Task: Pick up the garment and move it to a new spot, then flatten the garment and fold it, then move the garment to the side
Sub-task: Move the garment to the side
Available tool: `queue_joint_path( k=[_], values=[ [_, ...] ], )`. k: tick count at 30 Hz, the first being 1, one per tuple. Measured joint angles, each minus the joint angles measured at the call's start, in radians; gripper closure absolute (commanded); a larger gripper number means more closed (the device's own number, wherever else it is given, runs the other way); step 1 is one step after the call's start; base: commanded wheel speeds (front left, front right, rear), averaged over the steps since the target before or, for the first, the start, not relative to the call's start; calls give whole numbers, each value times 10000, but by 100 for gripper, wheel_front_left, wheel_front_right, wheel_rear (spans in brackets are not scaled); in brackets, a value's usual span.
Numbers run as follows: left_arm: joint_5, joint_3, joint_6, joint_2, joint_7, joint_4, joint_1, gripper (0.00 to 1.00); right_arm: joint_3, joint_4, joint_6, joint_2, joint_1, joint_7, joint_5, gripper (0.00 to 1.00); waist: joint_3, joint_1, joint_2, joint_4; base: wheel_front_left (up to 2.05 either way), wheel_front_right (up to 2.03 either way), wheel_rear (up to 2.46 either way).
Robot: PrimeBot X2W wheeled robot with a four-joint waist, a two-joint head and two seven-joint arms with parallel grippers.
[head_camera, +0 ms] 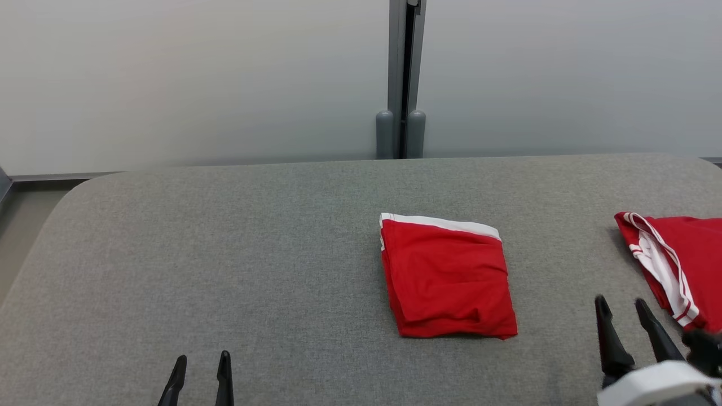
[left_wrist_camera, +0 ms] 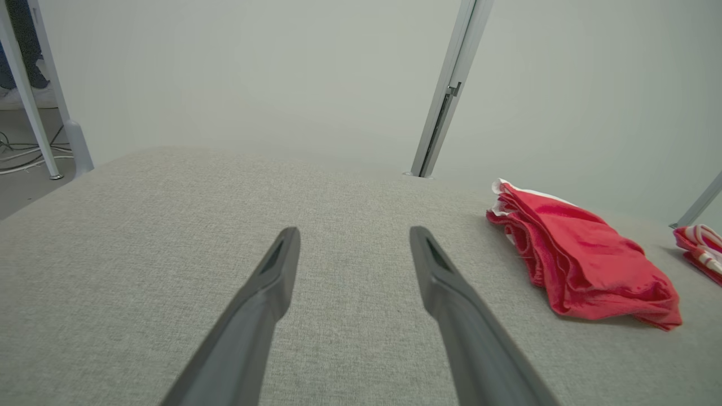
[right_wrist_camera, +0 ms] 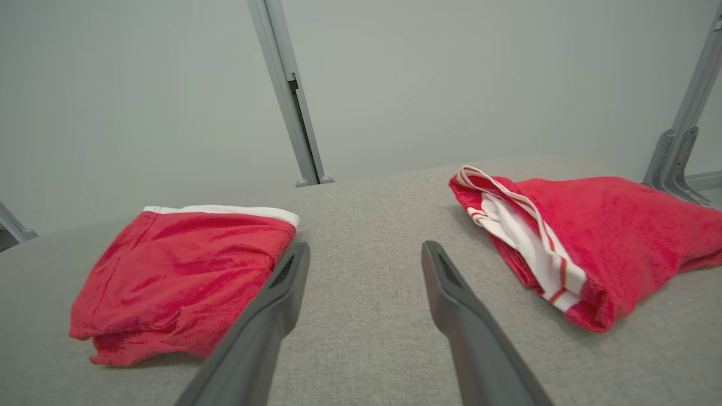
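I see left gripper (head_camera: 203, 356) at near edge of surface (head_camera: 225, 225), fingers (head_camera: 224, 380) wide, empty. Folded red garment (head_camera: 447, 279) lies mid-surface, well right of it. Right gripper (head_camera: 620, 301) by near right corner, fingers wide, empty, between folded garment and striped red garment (head_camera: 696, 254), touching neither.

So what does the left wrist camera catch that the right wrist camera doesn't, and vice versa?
Left wrist view: the left gripper, open over the grey table, and cables on the floor at far left. Right wrist view: the right gripper, open, pointing between the two garments, and a grey bracket at right. Both: the folded red garment, the striped red garment, the table and the wall post.
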Motion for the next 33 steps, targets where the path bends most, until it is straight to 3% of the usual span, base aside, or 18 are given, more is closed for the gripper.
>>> queue_joint_path(
  k=[4, 9, 19, 20, 21, 24, 26, 33],
  values=[
    [-61, -157, -12, 2, 0, 82, -288, 0, 719, -267, 2, -61, -1401, 2228, 1973, 0, 258, 0, 0, 142, 0, 0, 0],
    [-407, -750, 79, -4, 2, 29, -1118, 0, 717, 249, -4, -458, -2704, 4504, 2560, 0, 821, 0, 0, 501, 0, 0, 0],
    [-742, -1409, 462, -4, 0, -42, -1821, 0, 863, 2303, -4, -138, -3953, 5593, 2694, 0, 2014, 0, 0, 1585, 0, 0, 0],
    [-748, -1398, 504, -4, 2, -71, -1837, 0, 989, 2291, -4, -79, -4044, 5557, 2790, 55, 2127, 0, 0, 1637, 0, 0, 0],
    [-759, -1367, 537, 2, 2, -111, -1837, 0, 1089, 2240, -2, -50, -4168, 5419, 2874, 100, 2240, 0, 0, 1665, 0, 0, 0],
    [-802, -1231, 633, 10, 2, -213, -1835, 0, 1285, 1797, -2, -198, -4480, 5246, 3425, 100, 2453, 0, 0, 1496, 0, 0, 0],
    [-805, -1175, 690, -2, 2, -282, -1824, 0, 1570, 1271, -2, -648, -4587, 5311, 3580, 100, 2531, 0, 0, 1224, 0, 0, 0],
    [-708, -1488, 525, -4, 0, -401, -2514, 0, 1471, -385, -2, -3365, -5411, 7089, 4019, 100, 2857, 0, 0, -105, 0, 0, 0]
  ],
)
